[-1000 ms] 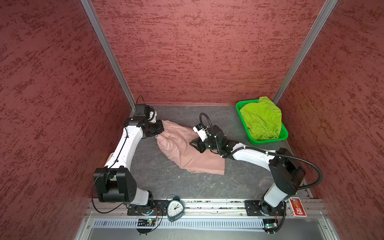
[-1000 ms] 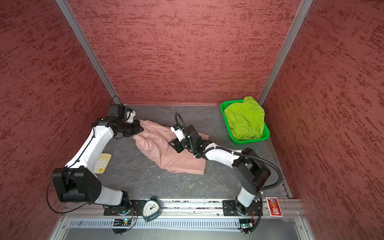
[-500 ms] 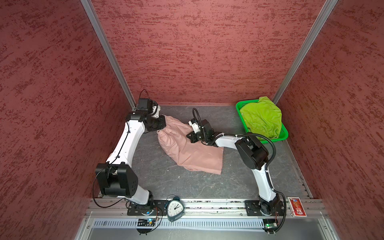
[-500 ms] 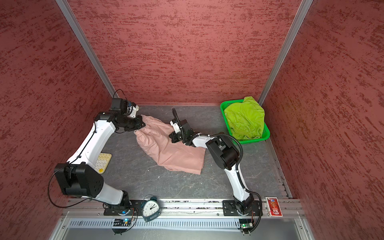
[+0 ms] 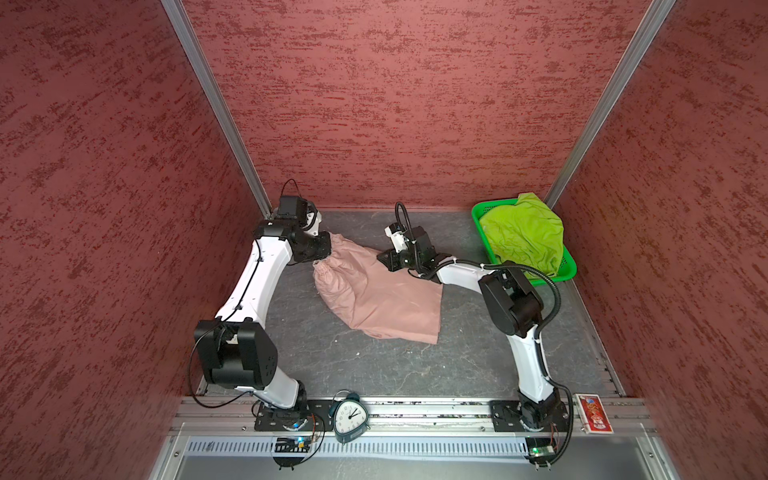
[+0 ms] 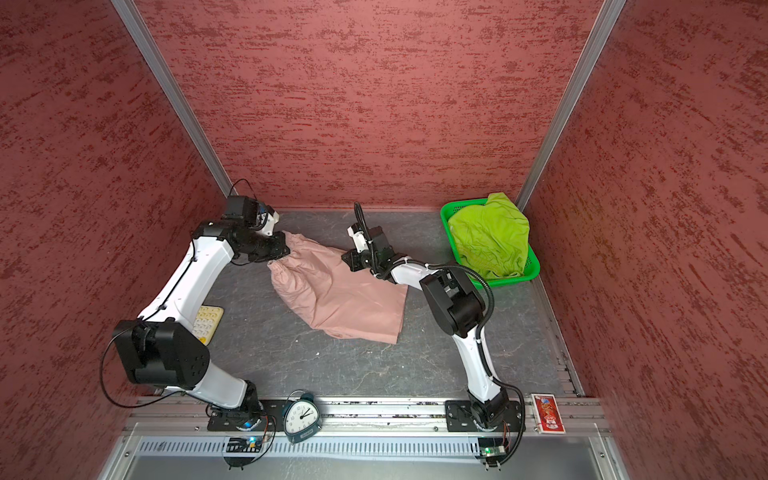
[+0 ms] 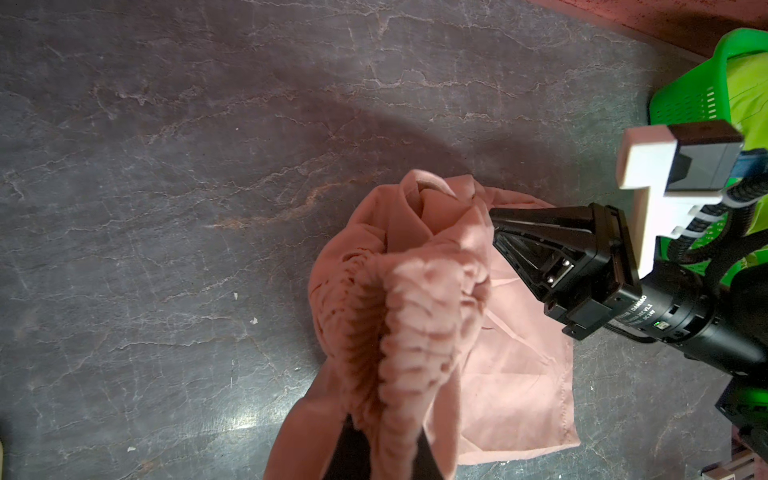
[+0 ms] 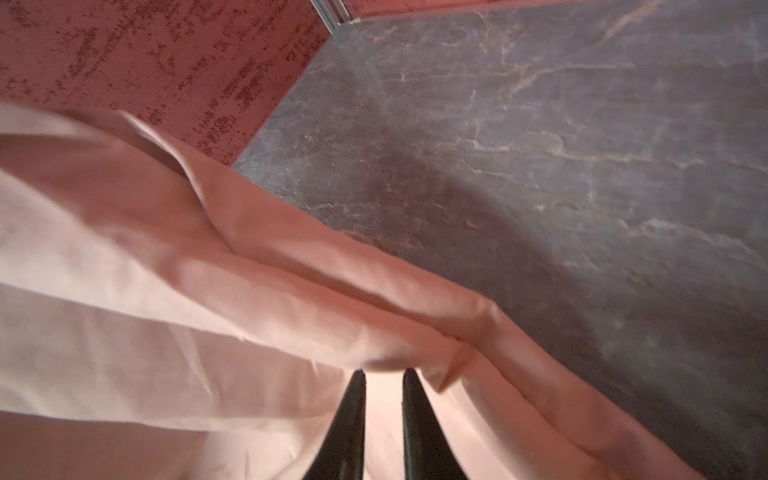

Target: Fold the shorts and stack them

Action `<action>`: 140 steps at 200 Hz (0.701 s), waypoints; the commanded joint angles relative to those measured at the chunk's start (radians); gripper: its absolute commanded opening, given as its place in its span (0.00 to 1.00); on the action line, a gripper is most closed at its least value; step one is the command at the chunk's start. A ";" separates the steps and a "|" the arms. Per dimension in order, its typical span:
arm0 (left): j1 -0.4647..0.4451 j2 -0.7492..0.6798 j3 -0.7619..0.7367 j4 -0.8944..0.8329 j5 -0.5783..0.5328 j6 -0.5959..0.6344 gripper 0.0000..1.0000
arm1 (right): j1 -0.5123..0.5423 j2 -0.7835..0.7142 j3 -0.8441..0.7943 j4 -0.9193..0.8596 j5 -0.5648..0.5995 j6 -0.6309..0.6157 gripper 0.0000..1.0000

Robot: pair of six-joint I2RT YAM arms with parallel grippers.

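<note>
- Landmark: bright green perforated plastic basket (image 5: 559, 277) in a back corner of the dark grey stone-pattern desk (image 5: 374, 365). Lime green shorts (image 5: 523, 237), thin crumpled cloth, are heaped in it, with nothing touching them.
- Dusty pink shorts (image 5: 374, 291), thin cloth with a gathered elastic waistband, are on the desk well apart from the basket, toward the middle. The waistband end is held up well above the desk and the rumpled cloth slopes down from it, with one long edge lifted into a ridge between the two grippers.
- Left gripper (image 7: 384, 432): fingers (image 7: 349, 453) clamped on the bunched waistband at the end of the pink shorts farthest from the basket.
- Right gripper (image 8: 382, 384): fingers (image 8: 353, 415) nearly together, tips at a fold of pink cloth about midway along the back edge. Can't tell whether cloth is pinched or only touched.
- Step, my read: stretching the pink shorts flat before the first fold. Nothing is folded or stacked yet.
- Doing it well:
  - Confirm the right pinch has both layers before pulling. If it's only nosing the fold, reopen and bite deeper.
  - Pull the two grips apart evenly and low over the desk, so the waistband un-bunches instead of slipping out.
  - Set the shorts down with the waistband straight and the legs overlapping.
  - Keep the right elbow clear of the basket; it sits near it.
- Writing:
  - White print on the black wrist housing (image 7: 636, 309) of the right gripper looks like "DAMIAO", with "DC24V" below. It's small and partly blurred.
  - Teal alarm clock (image 5: 351, 417), well apart from the basket: dial numerals too small to read.
  - Red card-sized pack (image 5: 592, 413): print unreadable.
  - No logo shows on either pair.
</note>
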 commanded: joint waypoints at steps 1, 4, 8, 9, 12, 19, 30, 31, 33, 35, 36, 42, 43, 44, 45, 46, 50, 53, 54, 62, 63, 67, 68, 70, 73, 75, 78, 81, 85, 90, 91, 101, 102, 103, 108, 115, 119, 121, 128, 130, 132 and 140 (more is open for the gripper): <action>-0.019 -0.001 0.051 -0.011 0.006 0.023 0.05 | 0.002 0.082 0.072 0.028 -0.038 0.022 0.16; -0.021 -0.001 0.054 -0.013 0.006 0.023 0.05 | 0.003 0.093 0.082 0.030 -0.037 0.026 0.16; -0.022 0.000 0.057 -0.017 0.005 0.023 0.05 | 0.004 0.108 0.096 0.030 -0.038 0.032 0.16; -0.023 0.000 0.058 -0.017 0.005 0.023 0.05 | 0.003 0.112 0.100 0.030 -0.037 0.033 0.16; -0.024 -0.002 0.061 -0.019 0.004 0.023 0.05 | 0.004 0.122 0.109 0.030 -0.034 0.039 0.15; -0.030 -0.002 0.067 -0.025 0.004 0.022 0.05 | 0.004 0.147 0.132 0.033 -0.027 0.052 0.14; -0.043 -0.002 0.077 -0.036 -0.009 0.021 0.05 | 0.004 0.190 0.175 0.038 -0.027 0.074 0.13; -0.045 -0.002 0.078 -0.037 -0.011 0.021 0.05 | 0.004 0.194 0.177 0.039 -0.027 0.076 0.13; -0.048 -0.003 0.080 -0.041 -0.014 0.021 0.05 | 0.004 0.200 0.186 0.040 -0.026 0.080 0.13; -0.051 -0.003 0.081 -0.043 -0.019 0.021 0.05 | 0.004 0.208 0.194 0.039 -0.026 0.086 0.13; -0.053 -0.003 0.082 -0.044 -0.022 0.022 0.05 | 0.004 0.213 0.199 0.038 -0.024 0.088 0.13; -0.063 -0.003 0.086 -0.050 -0.036 0.021 0.05 | 0.003 0.236 0.228 0.038 -0.029 0.100 0.12; -0.064 -0.003 0.086 -0.051 -0.040 0.021 0.05 | 0.004 0.238 0.234 0.037 -0.030 0.102 0.12; -0.066 -0.003 0.087 -0.052 -0.043 0.020 0.05 | 0.004 0.242 0.239 0.037 -0.031 0.103 0.12; -0.068 -0.003 0.087 -0.054 -0.046 0.020 0.05 | 0.004 0.246 0.244 0.037 -0.032 0.103 0.12; -0.070 -0.003 0.088 -0.055 -0.048 0.019 0.05 | 0.004 0.248 0.249 0.036 -0.032 0.104 0.12; -0.076 -0.001 0.090 -0.060 -0.059 0.016 0.05 | 0.005 0.263 0.271 0.027 -0.033 0.106 0.13; -0.081 0.001 0.090 -0.064 -0.065 0.014 0.05 | 0.006 0.271 0.287 0.018 -0.032 0.104 0.13; -0.081 0.001 0.090 -0.065 -0.066 0.013 0.05 | 0.007 0.273 0.289 0.014 -0.031 0.103 0.13; -0.089 0.010 0.091 -0.076 -0.074 0.008 0.05 | 0.011 0.282 0.327 -0.013 -0.013 0.091 0.14; -0.090 0.010 0.091 -0.077 -0.075 0.008 0.05 | 0.012 0.282 0.331 -0.015 -0.011 0.090 0.14; -0.091 0.015 0.094 -0.085 -0.078 0.008 0.05 | 0.013 0.280 0.340 -0.019 -0.003 0.087 0.15; -0.091 0.017 0.094 -0.087 -0.081 0.008 0.05 | 0.014 0.279 0.341 -0.019 -0.001 0.086 0.16; -0.093 0.019 0.094 -0.091 -0.085 0.008 0.05 | 0.014 0.276 0.342 -0.020 -0.001 0.086 0.16; -0.094 0.023 0.096 -0.097 -0.092 0.009 0.04 | 0.014 0.271 0.344 -0.019 0.001 0.087 0.17; -0.094 0.025 0.097 -0.100 -0.099 0.009 0.04 | 0.014 0.267 0.343 -0.020 0.002 0.087 0.18; -0.095 0.027 0.096 -0.102 -0.110 0.010 0.04 | 0.013 0.258 0.339 -0.021 0.002 0.087 0.20; -0.095 0.029 0.096 -0.105 -0.120 0.012 0.04 | 0.013 0.248 0.335 -0.023 0.007 0.085 0.22; -0.096 0.030 0.095 -0.106 -0.135 0.014 0.04 | 0.013 0.230 0.328 -0.031 0.014 0.080 0.25; -0.096 0.031 0.095 -0.110 -0.152 0.015 0.04 | 0.013 0.205 0.311 -0.045 0.026 0.073 0.29; -0.095 0.031 0.096 -0.110 -0.156 0.015 0.04 | 0.013 0.198 0.307 -0.049 0.028 0.071 0.29; -0.097 0.033 0.105 -0.116 -0.188 0.016 0.04 | 0.013 0.125 0.248 -0.083 0.068 0.047 0.39; -0.096 0.034 0.106 -0.117 -0.189 0.015 0.04 | 0.013 0.117 0.239 -0.085 0.070 0.045 0.40; -0.096 0.034 0.108 -0.117 -0.191 0.015 0.04 | 0.013 0.108 0.232 -0.089 0.077 0.042 0.41; -0.098 0.036 0.116 -0.119 -0.201 0.013 0.05 | 0.013 0.063 0.188 -0.101 0.106 0.033 0.45; -0.104 0.043 0.130 -0.122 -0.207 0.008 0.06 | 0.010 -0.005 0.114 -0.116 0.141 0.022 0.51; -0.107 0.048 0.140 -0.125 -0.208 0.008 0.06 | 0.009 -0.045 0.070 -0.122 0.161 0.019 0.53; -0.109 0.050 0.146 -0.127 -0.209 0.006 0.06 | 0.006 -0.065 0.047 -0.127 0.172 0.019 0.55; -0.116 0.064 0.168 -0.139 -0.213 -0.001 0.06 | 0.002 -0.125 -0.014 -0.147 0.207 0.019 0.56; -0.119 0.068 0.173 -0.144 -0.216 -0.005 0.06 | 0.000 -0.154 -0.054 -0.159 0.223 0.017 0.58; -0.121 0.073 0.181 -0.149 -0.220 -0.008 0.06 | -0.001 -0.164 -0.065 -0.165 0.227 0.017 0.58; -0.134 0.090 0.205 -0.163 -0.231 -0.018 0.03 | -0.006 -0.240 -0.154 -0.210 0.262 0.002 0.58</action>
